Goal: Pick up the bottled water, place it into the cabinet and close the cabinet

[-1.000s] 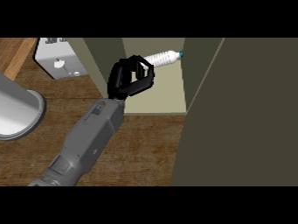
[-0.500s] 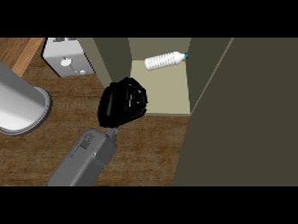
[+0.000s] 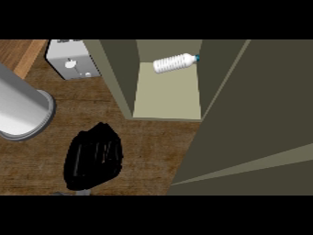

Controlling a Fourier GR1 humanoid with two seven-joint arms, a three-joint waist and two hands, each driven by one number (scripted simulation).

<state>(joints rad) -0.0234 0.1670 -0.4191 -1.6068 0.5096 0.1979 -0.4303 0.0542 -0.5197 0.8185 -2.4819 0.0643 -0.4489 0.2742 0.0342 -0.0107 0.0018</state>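
The bottled water, white with a blue cap, lies on its side at the back of the open cabinet's pale floor, cap pointing right. Nothing touches it. My left hand hovers over the wooden counter, well in front of and left of the cabinet opening. Its fingers are relaxed and hold nothing. Only a sliver of its grey forearm shows at the lower edge. The cabinet door stands swung open, filling the right side of the view. My right hand does not show.
A large grey cylinder with a flared rim crosses the left side, close to the hand. A small grey box-shaped appliance sits on the counter left of the cabinet's side wall.
The left hand has let go of the bottle and pulled back out of the cabinet, down and left over the counter. The bottle stays lying inside.
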